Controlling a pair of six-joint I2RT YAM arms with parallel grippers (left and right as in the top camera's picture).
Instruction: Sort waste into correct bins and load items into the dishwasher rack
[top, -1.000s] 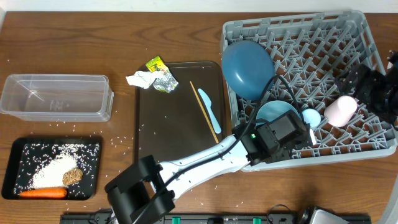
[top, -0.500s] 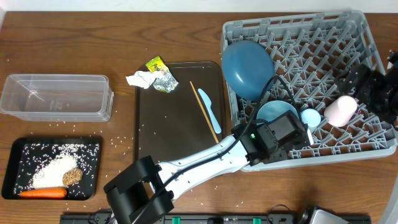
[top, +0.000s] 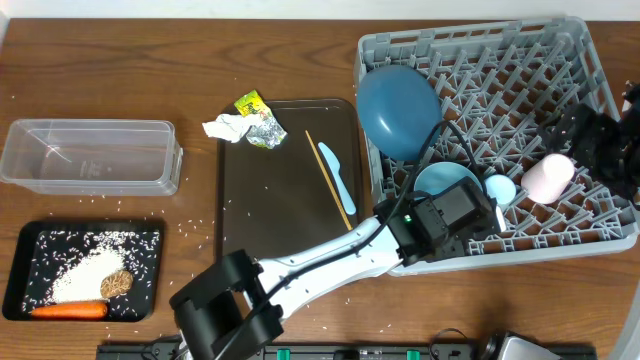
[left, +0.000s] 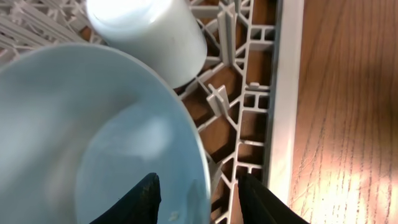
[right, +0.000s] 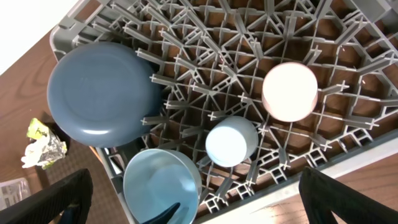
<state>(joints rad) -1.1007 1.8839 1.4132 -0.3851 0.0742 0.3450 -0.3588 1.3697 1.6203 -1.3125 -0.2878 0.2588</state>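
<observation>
The light blue bowl rests in the grey dishwasher rack, near its front wall. My left gripper stands open astride the bowl's rim, one finger inside the bowl and one outside, with gaps on both sides. Also in the rack are the blue plate, the light blue cup and the pink cup. My right gripper hangs wide open above the rack, holding nothing. On the brown serving tray lie the pale blue spoon and the chopstick.
Crumpled paper and two wrappers sit at the serving tray's far left corner. The clear tub stands at the left. In the black tray in front of it are rice, a brown lump and a carrot. Loose grains dot the table.
The left jaws have spread apart and come off the bowl's rim. The bowl stays put in the rack. The right arm has not moved.
</observation>
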